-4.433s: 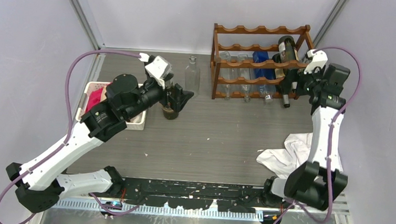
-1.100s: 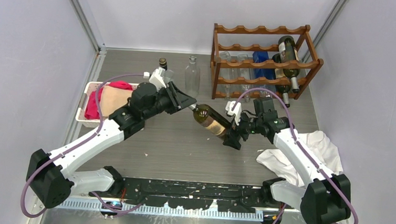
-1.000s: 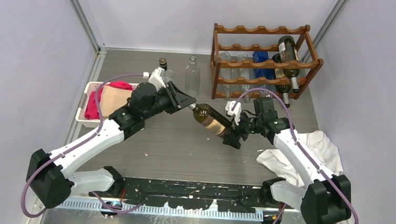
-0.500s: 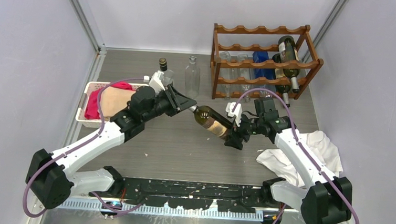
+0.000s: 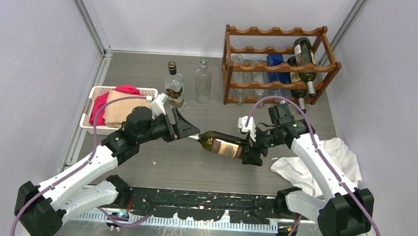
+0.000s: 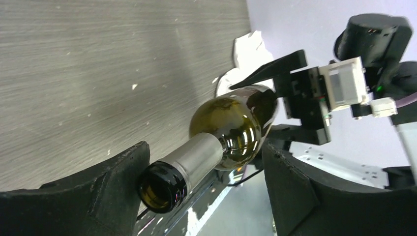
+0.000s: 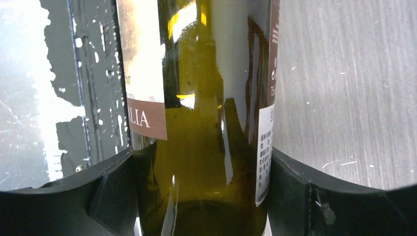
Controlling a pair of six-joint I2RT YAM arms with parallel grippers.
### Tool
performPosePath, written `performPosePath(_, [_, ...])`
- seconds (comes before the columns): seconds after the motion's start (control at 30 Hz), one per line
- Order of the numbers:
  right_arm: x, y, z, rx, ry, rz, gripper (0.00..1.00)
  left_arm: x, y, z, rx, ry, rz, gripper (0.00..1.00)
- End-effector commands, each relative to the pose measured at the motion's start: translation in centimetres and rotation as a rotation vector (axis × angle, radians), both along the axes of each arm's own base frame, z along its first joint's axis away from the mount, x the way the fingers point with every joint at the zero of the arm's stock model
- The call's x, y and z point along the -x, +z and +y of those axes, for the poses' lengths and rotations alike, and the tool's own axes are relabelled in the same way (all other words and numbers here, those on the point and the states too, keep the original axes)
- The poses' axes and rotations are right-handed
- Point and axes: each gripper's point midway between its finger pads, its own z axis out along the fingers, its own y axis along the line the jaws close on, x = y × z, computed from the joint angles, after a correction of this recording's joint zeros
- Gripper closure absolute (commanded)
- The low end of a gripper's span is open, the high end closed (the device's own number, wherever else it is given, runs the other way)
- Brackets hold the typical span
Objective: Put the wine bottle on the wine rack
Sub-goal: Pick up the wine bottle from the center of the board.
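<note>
The wine bottle, dark olive glass with a tan label, hangs level above the table's middle. My right gripper is shut on its wide base end; in the right wrist view both fingers press the bottle's sides. My left gripper stands open around the neck. In the left wrist view the silver-capped neck lies between the spread jaws of that gripper, close to the left finger. The wine rack, reddish-brown with wavy rails, stands at the back right and holds several bottles.
A clear labelled bottle and a clear bottle stand upright left of the rack. A white basket with red and tan cloths sits at the left. A crumpled white cloth lies under my right arm.
My left gripper has come down and stands open around the bottle's neck. The bottle, tilted before, now lies level and nearer, held by the right gripper.
</note>
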Motion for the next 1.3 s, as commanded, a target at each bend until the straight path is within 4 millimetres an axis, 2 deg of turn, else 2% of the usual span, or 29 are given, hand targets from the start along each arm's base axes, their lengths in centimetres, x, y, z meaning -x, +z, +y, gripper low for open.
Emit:
performPosePath(0.0, [1.6,1.4,0.4,-0.045,0.107,-0.032,0.99,1.6,-1.9,1.8,-0.123,-0.044,-0.031,0.16])
performPosePath(0.23, [1.8,0.2,0.0,-0.009,0.125,0.001,0.99,3.3,-5.8,3.0,-0.222,-0.092,0.019,0.18])
performPosePath(0.4, [1.9,-0.7,-0.3,0.017,0.139,0.029,0.99,3.8,-7.1,3.2,-0.248,-0.11,0.042,0.19])
performPosePath(0.5, [1.9,-1.1,-0.6,0.039,0.146,0.031,0.99,3.8,-6.8,2.8,-0.233,-0.136,0.016,0.19])
performPosePath(0.6, [2.0,-1.4,-1.2,0.073,0.169,0.015,0.99,4.1,-4.6,1.3,-0.154,-0.232,-0.115,0.19])
performPosePath(0.77, [1.8,-0.9,-2.5,0.158,0.323,-0.039,0.99,4.3,-0.7,-1.5,-0.041,-0.37,-0.427,0.17])
performPosePath(0.83, [1.5,-0.5,-2.6,0.169,0.378,-0.062,0.99,4.3,-0.4,-2.7,-0.075,-0.423,-0.518,0.15])
performPosePath(0.97, [1.3,0.2,-3.1,0.175,0.619,-0.177,0.99,4.4,-0.2,-5.5,-0.107,-0.551,-0.662,0.13])
performPosePath(1.07, [-0.1,0.8,-2.7,0.174,0.646,-0.245,0.99,4.0,-1.0,-7.6,-0.072,-0.6,-0.702,0.11])
performPosePath(1.27, [-2.5,2.0,-1.6,0.163,0.703,-0.407,0.99,2.5,-2.2,-11.4,0.014,-0.654,-0.665,0.04])
